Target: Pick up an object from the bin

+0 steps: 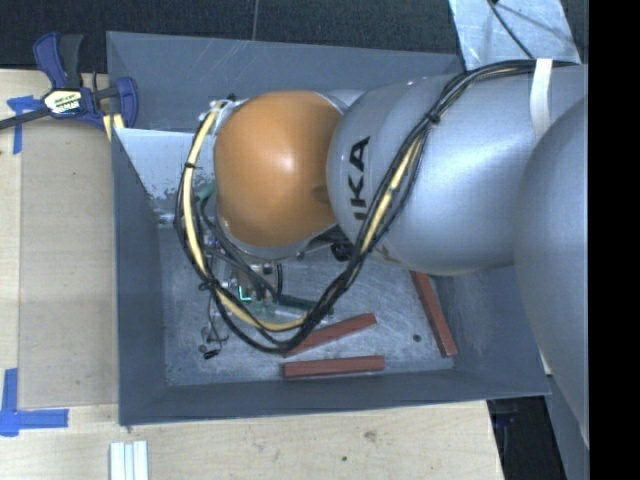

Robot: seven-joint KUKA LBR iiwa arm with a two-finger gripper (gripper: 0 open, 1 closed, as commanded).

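The silver-grey robot arm (470, 188) is reaching in from the right of the frame and is covering most of the upper and middle part of the grey metal bin (140, 298). At the arm's end a rounded orange cover (270, 168) is sitting over the wrist, left of centre, and black and yellow cables (188, 208) are looping round it and hanging down onto the bin floor below.

The gripper (245, 290) is poking out just beneath the orange cover, low over the left-middle of the floor. Cover and cables are hiding most of it, so I cannot tell whether it is apart, together or clamped on anything.

Three things are lying on the speckled floor. The tilted reddish-brown flat bar (338, 330) is lying nearest, just to the lower right of the gripper, its right end rising slightly and its left end touching or slipping under the cable loop; which of the two I cannot tell. The level reddish-brown flat bar (333, 366) is lying just below it, close to the bin's lower wall, and the two are apart. The third reddish-brown flat bar (436, 315) is lying steeply slanted at the right of the floor, well apart from the gripper, with its upper end disappearing under the arm.

A small dark bit (210, 348) is showing at the lower left of the floor, below the gripper; it is too small to identify.
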